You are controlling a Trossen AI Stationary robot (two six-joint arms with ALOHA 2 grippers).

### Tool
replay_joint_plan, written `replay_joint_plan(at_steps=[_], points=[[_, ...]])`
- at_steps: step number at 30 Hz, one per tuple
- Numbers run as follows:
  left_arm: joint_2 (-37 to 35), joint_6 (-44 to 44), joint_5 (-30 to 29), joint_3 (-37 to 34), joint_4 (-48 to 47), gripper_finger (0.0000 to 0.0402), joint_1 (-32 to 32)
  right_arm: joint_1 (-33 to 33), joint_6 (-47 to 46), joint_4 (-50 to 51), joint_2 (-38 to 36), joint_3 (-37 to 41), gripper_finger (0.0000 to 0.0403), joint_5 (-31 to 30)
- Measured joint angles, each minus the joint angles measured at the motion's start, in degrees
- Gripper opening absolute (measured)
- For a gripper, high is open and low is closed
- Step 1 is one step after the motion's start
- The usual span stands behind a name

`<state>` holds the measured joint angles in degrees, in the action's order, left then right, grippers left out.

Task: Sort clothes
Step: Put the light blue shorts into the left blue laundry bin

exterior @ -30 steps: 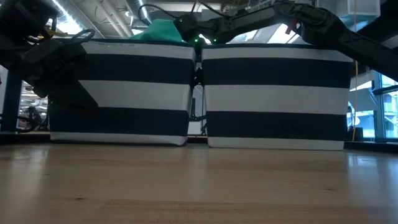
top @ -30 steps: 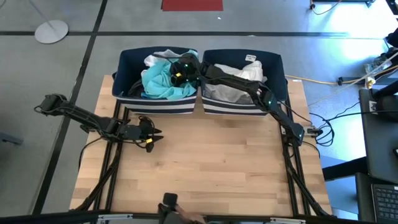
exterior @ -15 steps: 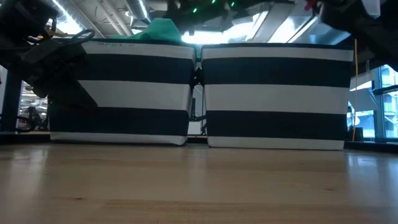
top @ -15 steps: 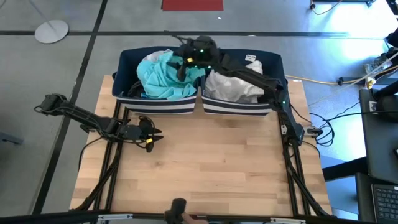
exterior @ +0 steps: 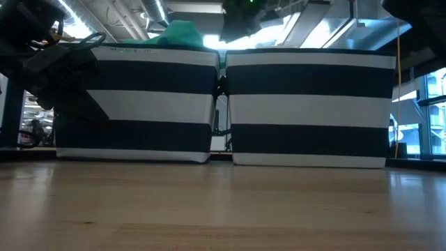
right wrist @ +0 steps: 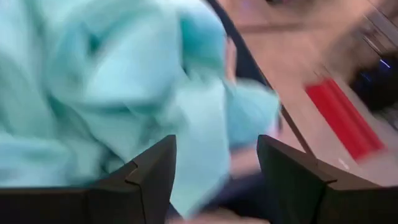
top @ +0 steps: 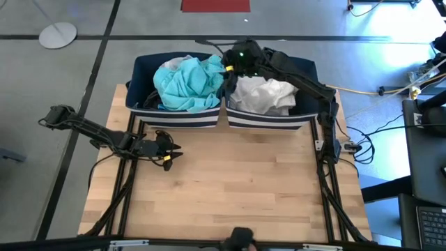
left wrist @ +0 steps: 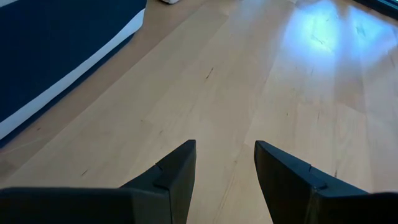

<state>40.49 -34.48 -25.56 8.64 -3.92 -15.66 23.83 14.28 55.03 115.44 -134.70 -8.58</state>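
The right gripper point(right wrist: 214, 171), jaws apart and empty, hangs just above the crumpled turquoise fabric garment point(top: 187, 82) in the left striped navy bin point(top: 174, 115).

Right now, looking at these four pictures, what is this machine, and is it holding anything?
Two robot arms work at a wooden table. One camera looks down from above, one sits at table-top height, and one rides on each wrist. At the table's far edge stand two striped bins: the left bin holds a turquoise garment, the right bin a white one. The right gripper hangs open above the turquoise garment, holding nothing. The left gripper waits open over bare wood near the table's left side, also empty.
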Motion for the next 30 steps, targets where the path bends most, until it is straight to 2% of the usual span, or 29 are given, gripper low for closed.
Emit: replay_joint_plan(at_steps=[2, 5, 8, 11, 14, 21, 25, 30], points=[[0.00, 0.00, -0.11, 0.00, 0.00, 0.0155, 0.00, 0.31, 0.58, 0.85, 0.72, 1.59, 0.0227, -3.92], [0.00, 0.00, -0.14, 0.00, 0.00, 0.0155, 0.00, 0.88, 1.56, -2.09, 2.73, 5.13, 0.0227, -4.70], [0.00, 0.00, -0.14, 0.00, 0.04, 0.0155, 0.00, 0.79, 2.77, -12.93, 4.14, 8.13, 0.0227, -0.98], [0.00, 0.00, -0.14, 0.00, 0.04, 0.0155, 0.00, 0.08, 2.67, -25.56, 5.49, 9.74, 0.0227, 6.69], [0.00, -0.01, -0.16, 0.00, 0.00, 0.0155, 0.00, -0.79, 2.63, -31.19, 9.38, 9.89, 0.0227, 9.47], [0.00, -0.02, -0.18, 0.00, -0.11, 0.0155, 0.00, -1.37, 2.64, -27.86, 16.15, 9.71, 0.0227, 9.73], [0.00, 0.16, -0.19, -0.02, -0.11, 0.0155, 0.00, -1.40, 2.84, -25.33, 15.46, 8.74, 0.0227, 9.65], [-0.02, 0.14, -0.20, -0.02, -0.13, 0.0155, 0.02, -2.29, 3.20, -20.28, 11.42, 1.25, 0.0227, 9.41]])
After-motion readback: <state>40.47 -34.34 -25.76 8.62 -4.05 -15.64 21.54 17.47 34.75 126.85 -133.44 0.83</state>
